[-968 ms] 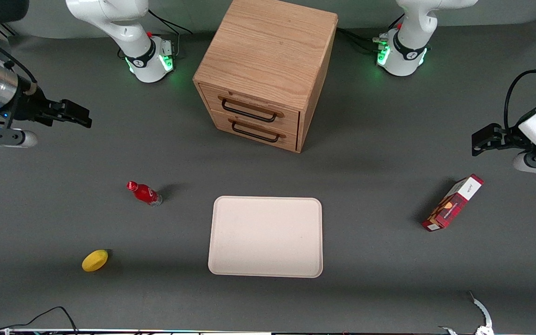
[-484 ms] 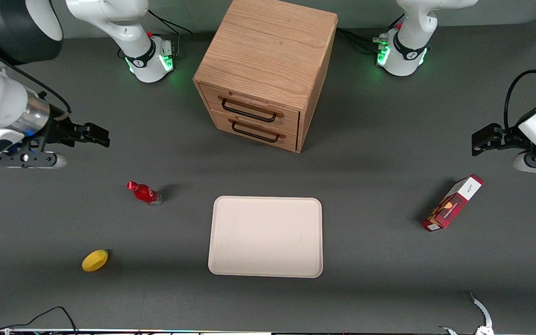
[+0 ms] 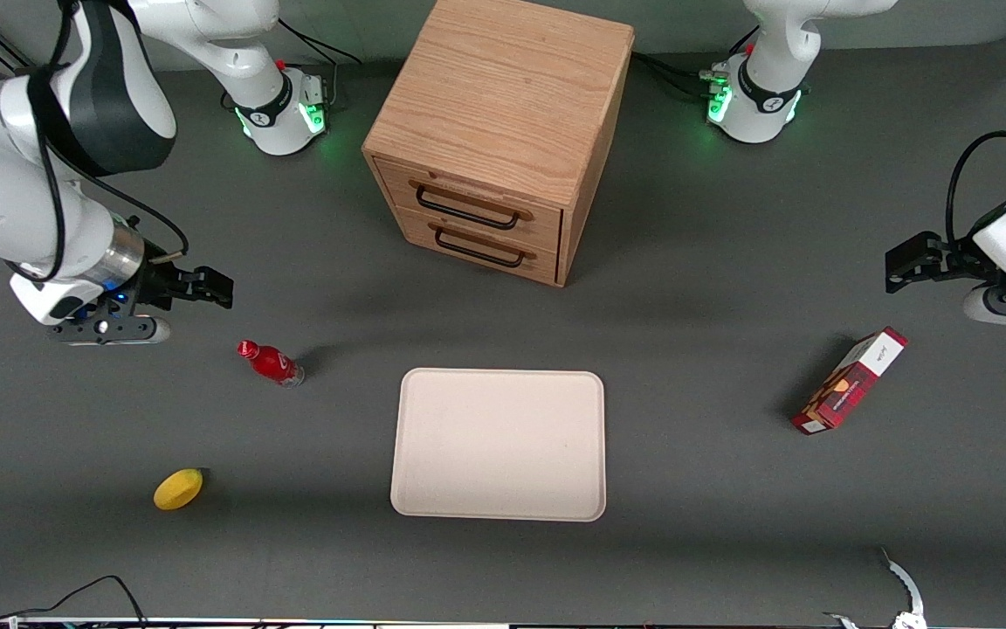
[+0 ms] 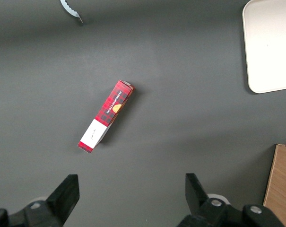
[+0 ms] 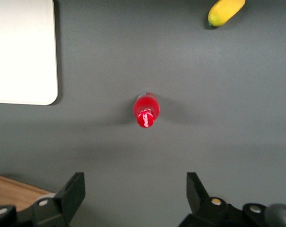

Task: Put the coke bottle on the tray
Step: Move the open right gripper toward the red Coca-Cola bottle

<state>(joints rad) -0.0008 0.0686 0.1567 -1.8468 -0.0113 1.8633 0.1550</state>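
Observation:
The coke bottle (image 3: pixel 270 362), small and red with a red cap, stands upright on the dark table (image 3: pixel 713 489) beside the tray, toward the working arm's end. From the right wrist I look down on its cap (image 5: pixel 146 117). The tray (image 3: pixel 499 444) is a large flat cream rectangle near the middle of the table; its rounded corner (image 5: pixel 39 90) shows in the right wrist view. My gripper (image 3: pixel 217 287) hovers above the table, a little farther from the front camera than the bottle. It (image 5: pixel 135 182) is open, with nothing between its fingers.
A wooden two-drawer cabinet (image 3: pixel 498 140) stands farther from the front camera than the tray. A yellow lemon (image 3: pixel 178 488) lies nearer the front camera than the bottle. A red-and-white carton box (image 3: pixel 850 381) lies toward the parked arm's end.
My gripper has travelled from the working arm's edge of the table toward the bottle and nearer the front camera. The bottle, tray and other objects have not moved.

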